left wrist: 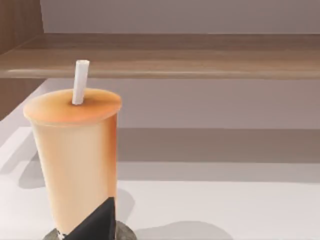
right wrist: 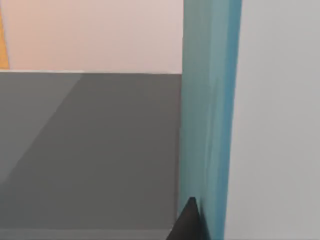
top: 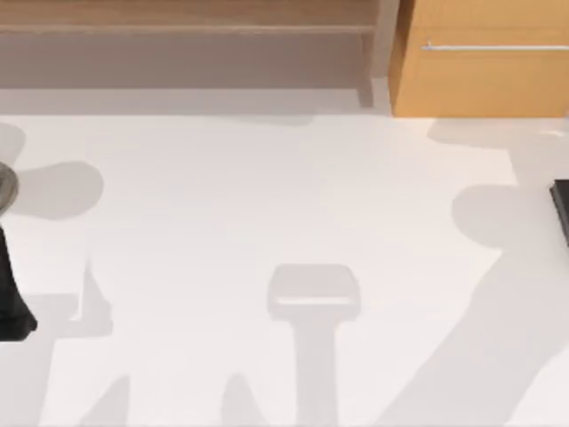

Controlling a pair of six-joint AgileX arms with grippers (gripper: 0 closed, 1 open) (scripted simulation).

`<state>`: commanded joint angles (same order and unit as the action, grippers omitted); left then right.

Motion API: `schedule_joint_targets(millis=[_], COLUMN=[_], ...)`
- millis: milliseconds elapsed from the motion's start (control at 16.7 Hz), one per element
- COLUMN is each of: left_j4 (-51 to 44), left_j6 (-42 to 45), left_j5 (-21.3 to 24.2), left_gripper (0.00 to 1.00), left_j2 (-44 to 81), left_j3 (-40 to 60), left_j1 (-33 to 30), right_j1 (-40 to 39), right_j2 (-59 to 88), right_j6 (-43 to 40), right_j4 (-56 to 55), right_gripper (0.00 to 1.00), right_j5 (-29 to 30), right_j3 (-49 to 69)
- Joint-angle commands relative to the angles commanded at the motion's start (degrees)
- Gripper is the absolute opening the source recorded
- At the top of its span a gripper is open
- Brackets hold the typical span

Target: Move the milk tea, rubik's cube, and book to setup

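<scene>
Milk tea (left wrist: 75, 160) on the left in the left wrist view: a tall peach-orange cup, upright, sealed with an orange lid, a white straw (left wrist: 80, 81) standing up out of it. It sits right up against the left tool: one dark finger (left wrist: 97, 222) lies across the foot of the cup, touching it. The other finger is hidden, so whether the left tool is actually clamped on the cup, I can't tell. Under the cup there's a round grey base (left wrist: 125, 234) resting on the white tabletop (left wrist: 225, 210). Beyond the cup, away from the tool, runs a long wooden shelf (left wrist: 200, 55).

Over to the right wrist view: the book (right wrist: 210, 115), teal, stands on edge and runs straight out from the right tool. A dark fingertip (right wrist: 187, 225) presses against its side at the near end. Again just one finger on show, so I can't tell if the right tool is closed on the book. Grey surface on one side of the book, pale surface on the other.

From above, the left arm (top: 11, 294) sits at the far left edge of the tabletop, with a sliver of round grey rim (top: 7, 185) just beyond it. A dark grey object peeks in at the far right edge. Behind it stands a wooden cabinet (top: 480, 62) with a long metal handle (top: 493, 46).
</scene>
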<state>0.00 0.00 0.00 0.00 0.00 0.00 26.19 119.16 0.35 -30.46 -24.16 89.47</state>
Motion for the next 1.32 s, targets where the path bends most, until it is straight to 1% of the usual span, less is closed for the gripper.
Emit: schedule_joint_targets(millis=[120,300,480,720,840,1020,1200,1320], left_j4=[0.0,0.0,0.0,0.0,0.0,0.0,0.0,0.0], left_j6=[0.0,0.0,0.0,0.0,0.0,0.0,0.0,0.0], left_j5=[0.0,0.0,0.0,0.0,0.0,0.0,0.0,0.0], left_gripper=[1.0,1.0,1.0,1.0,1.0,1.0,1.0,1.0], left_j2=[0.0,0.0,0.0,0.0,0.0,0.0,0.0,0.0], left_j3=[0.0,0.0,0.0,0.0,0.0,0.0,0.0,0.0], left_j1=[0.0,0.0,0.0,0.0,0.0,0.0,0.0,0.0], right_j1=[0.49,2.32,4.46,5.98,5.41,2.33,-2.3,-4.83], right_j2=[-2.95,-10.69,-19.96,-30.38,-33.07,-32.67,-28.27,-25.32], right_j6=[3.08,12.05,25.25,45.43,55.19,67.64,76.26,79.52], right_j4=[-1.77,-6.19,-11.1,-16.05,-17.2,-17.17,-15.63,-14.61], right_gripper=[0.0,0.0,0.0,0.0,0.0,0.0,0.0,0.0], right_j5=[1.41,5.09,9.08,12.56,12.91,11.85,9.91,8.84], right_j3=[-2.39,-8.8,-18.88,-36.45,-45.7,-57.84,-66.4,-69.57])
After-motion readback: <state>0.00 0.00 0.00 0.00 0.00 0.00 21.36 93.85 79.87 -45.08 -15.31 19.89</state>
